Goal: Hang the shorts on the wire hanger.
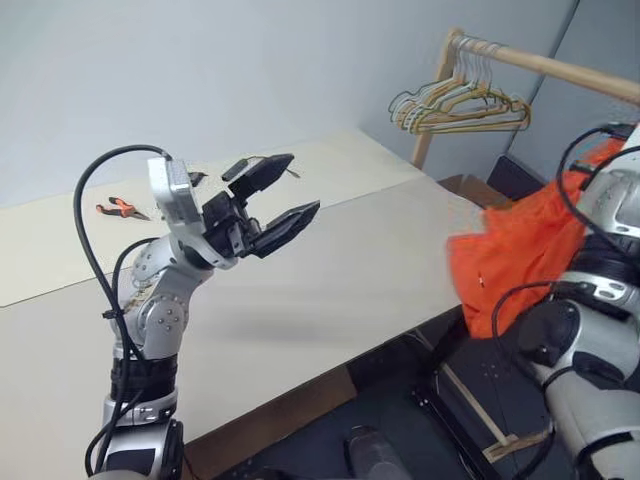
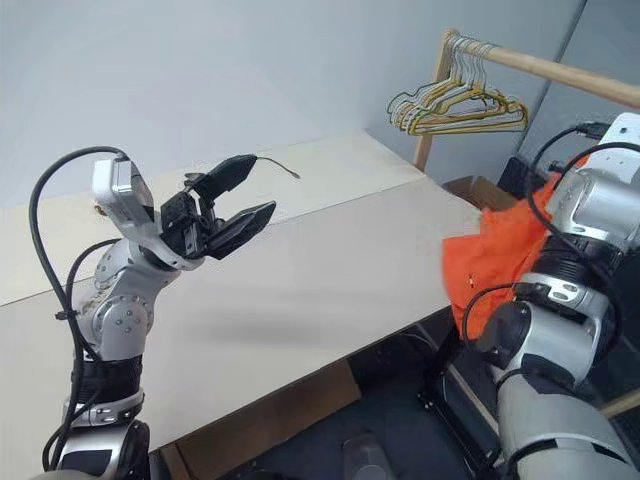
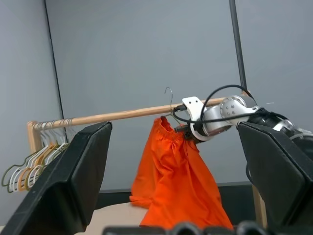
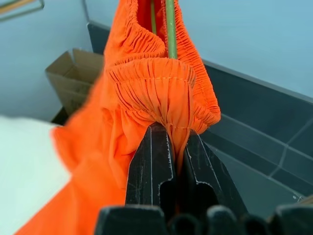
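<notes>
Right wrist view: right claw pinches the shorts at the waistband with the wire hanger threaded inside, likely keeping both together; left claw gapes empty over the bench.

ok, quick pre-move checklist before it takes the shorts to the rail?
1. Right gripper clamped on the shorts at the waistband: ok.
2. Wire hanger runs inside the waistband: ok.
3. Hanger hook stands up near the wooden rail but is not over it: not ok.
4. Left gripper open, holding nothing, above the table: ok.
5. Rail bare next to the bunch of hangers: ok.
6. Shorts seated evenly on the hanger: cannot tell.
</notes>
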Tool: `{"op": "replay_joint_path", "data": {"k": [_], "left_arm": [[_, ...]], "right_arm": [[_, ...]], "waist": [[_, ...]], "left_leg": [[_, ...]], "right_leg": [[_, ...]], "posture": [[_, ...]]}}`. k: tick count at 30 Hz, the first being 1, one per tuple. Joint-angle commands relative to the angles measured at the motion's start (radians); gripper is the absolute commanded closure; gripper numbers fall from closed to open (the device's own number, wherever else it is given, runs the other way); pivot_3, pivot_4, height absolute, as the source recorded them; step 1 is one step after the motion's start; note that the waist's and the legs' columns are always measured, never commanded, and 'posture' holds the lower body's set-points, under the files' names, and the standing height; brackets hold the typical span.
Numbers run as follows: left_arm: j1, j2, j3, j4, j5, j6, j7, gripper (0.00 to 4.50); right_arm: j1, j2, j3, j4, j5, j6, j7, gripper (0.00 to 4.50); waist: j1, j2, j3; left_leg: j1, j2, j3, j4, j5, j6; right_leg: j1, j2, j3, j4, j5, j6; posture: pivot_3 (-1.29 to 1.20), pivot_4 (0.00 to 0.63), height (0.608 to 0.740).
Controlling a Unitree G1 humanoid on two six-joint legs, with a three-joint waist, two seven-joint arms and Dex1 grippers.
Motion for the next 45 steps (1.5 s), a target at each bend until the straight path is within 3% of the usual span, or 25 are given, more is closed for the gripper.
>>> {"op": "replay_joint_path", "data": {"k": [1,10,22,23,30,34,42,45], "left_arm": [[-0.004,0.009,0.012,-0.036,-0.009,-0.015,-0.003,0.05],[0.014,0.009,0.010,-0.053,-0.009,-0.019,-0.005,0.05],[0.023,0.008,0.007,-0.058,-0.004,-0.027,-0.006,0.05],[0.023,0.007,0.007,-0.058,-0.006,-0.026,-0.006,0.00],[0.028,0.006,0.006,-0.064,-0.010,-0.025,-0.007,0.00],[0.032,0.005,0.006,-0.065,-0.010,-0.025,-0.008,0.00],[0.036,0.001,-0.004,-0.066,-0.006,-0.027,-0.009,0.00],[0.040,0.005,0.002,-0.072,-0.009,-0.024,-0.004,0.00]], "right_arm": [[-0.082,-0.062,0.020,0.140,0.030,-0.116,0.010,4.50],[-0.177,-0.187,-0.047,0.538,0.159,-0.263,-0.005,4.50],[-0.182,-0.207,0.033,0.625,0.183,-0.312,-0.045,4.50],[-0.182,-0.206,0.042,0.623,0.182,-0.314,-0.051,3.85],[-0.181,-0.191,0.096,0.600,0.172,-0.332,-0.097,1.49],[-0.170,-0.163,0.192,0.546,0.106,-0.345,-0.138,0.08],[-0.117,-0.082,0.466,0.355,-0.128,-0.373,-0.221,0.01],[-0.088,-0.063,0.580,0.293,-0.217,-0.430,-0.180,0.01]], "waist": [[0.000,0.000,0.000],[0.002,0.000,0.000],[0.005,0.000,0.001],[0.006,0.000,0.001],[0.007,0.000,0.001],[0.007,0.000,0.001],[0.014,0.001,0.001],[0.018,0.001,0.001]], "left_leg": [[0.000,0.000,0.000,0.000,0.000,0.000],[0.007,0.000,0.005,-0.015,0.000,0.000],[0.012,0.000,0.005,-0.016,-0.003,0.004],[0.012,0.000,0.005,-0.016,-0.003,0.004],[0.012,0.001,0.004,-0.016,-0.002,0.003],[0.012,0.001,0.004,-0.016,-0.002,0.003],[0.012,0.001,0.003,-0.016,0.000,0.000],[0.012,0.001,0.003,-0.016,0.000,-0.002]], "right_leg": [[0.001,0.000,0.000,-0.001,0.000,0.000],[0.004,0.001,0.005,-0.011,0.000,0.001],[0.014,-0.001,0.004,-0.021,0.000,0.003],[0.014,-0.001,0.004,-0.021,0.000,0.003],[0.014,-0.001,0.003,-0.021,0.001,0.003],[0.014,-0.002,0.003,-0.021,0.001,0.003],[0.013,-0.002,0.003,-0.020,0.001,0.003],[0.013,-0.002,0.003,-0.019,0.001,0.003]], "posture": [[-0.29,0.000,0.740],[-0.28,0.000,0.740],[-0.27,0.000,0.740],[-0.27,0.000,0.740],[-0.26,0.000,0.740],[-0.26,0.000,0.740],[-0.26,0.000,0.740],[-0.25,0.000,0.740]]}}
